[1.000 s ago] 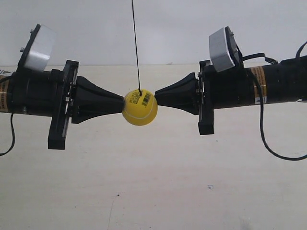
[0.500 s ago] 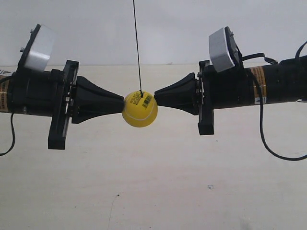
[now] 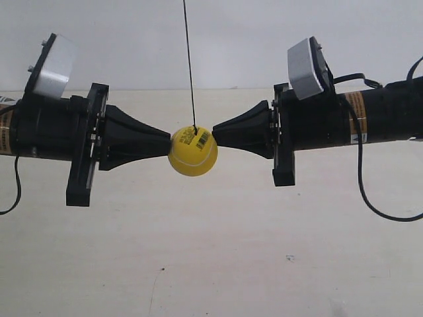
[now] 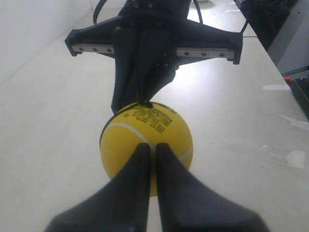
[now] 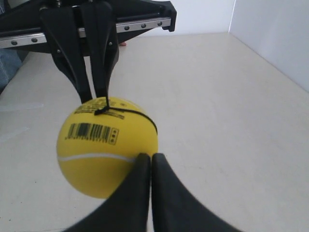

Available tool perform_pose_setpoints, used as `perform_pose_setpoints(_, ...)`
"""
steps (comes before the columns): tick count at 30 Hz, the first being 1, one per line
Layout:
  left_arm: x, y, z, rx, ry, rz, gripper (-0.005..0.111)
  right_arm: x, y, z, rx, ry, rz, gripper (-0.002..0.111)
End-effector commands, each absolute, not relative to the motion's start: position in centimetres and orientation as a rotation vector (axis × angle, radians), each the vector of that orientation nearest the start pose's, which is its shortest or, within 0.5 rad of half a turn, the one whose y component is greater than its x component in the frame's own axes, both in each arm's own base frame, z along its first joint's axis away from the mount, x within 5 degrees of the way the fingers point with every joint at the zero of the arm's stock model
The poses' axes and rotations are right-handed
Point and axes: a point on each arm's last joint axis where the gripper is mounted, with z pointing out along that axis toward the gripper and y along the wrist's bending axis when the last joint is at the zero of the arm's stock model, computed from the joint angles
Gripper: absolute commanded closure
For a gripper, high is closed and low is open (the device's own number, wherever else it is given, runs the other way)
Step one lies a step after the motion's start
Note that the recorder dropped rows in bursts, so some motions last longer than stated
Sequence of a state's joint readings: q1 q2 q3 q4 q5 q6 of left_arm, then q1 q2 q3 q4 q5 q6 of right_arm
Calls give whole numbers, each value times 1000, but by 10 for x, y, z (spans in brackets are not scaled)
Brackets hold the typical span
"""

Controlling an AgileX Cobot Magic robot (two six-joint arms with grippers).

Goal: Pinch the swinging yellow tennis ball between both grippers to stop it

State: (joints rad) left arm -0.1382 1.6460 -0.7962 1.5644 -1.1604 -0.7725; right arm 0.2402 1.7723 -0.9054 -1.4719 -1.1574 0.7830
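**Clerk:** First entry?

**Keeper:** One yellow tennis ball, hung on a thin black string. It is clear of the desk and lodged between two cone tips. A barcode sticker sits on its upper side.

**Clerk:** Second entry?

**Keeper:** The left hand has its fingers together with nothing between them, and the joined tip is pressed on the ball's side. The right hand is likewise closed, with its tip against the opposite side (each is closed on itself; the ball is squeezed between the pair, not inside either).

**Clerk:** Alignment?

**Keeper:** In the exterior view both tips touch the ball above its middle. The tip at that view's right is slightly higher than the one at its left.

**Clerk:** Hazards?

**Keeper:** These are judged, not seen.
- A round ball on two narrow points, held above centre, may squirt downward if either arm presses harder.
- If either arm backs off, the pinch goes and the ball may swing on its string.
- An uneven push could roll the ball and drag the string against a tip.
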Motion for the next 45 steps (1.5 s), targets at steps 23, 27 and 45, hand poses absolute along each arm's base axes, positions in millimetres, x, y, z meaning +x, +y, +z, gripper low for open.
perform_pose_setpoints(23, 270, -112, 225, 1312, 1478, -861, 102, 297, 141, 213, -1268, 1421, 958, 108)
perform_pose_setpoints(27, 270, -112, 225, 1316, 1480, -859, 102, 300, 127, 216, -1243, 1406, 975, 108)
perform_pose_setpoints(45, 270, -112, 224, 1320, 1493, -852, 102, 298, 128, 214, -1258, 1431, 998, 108)
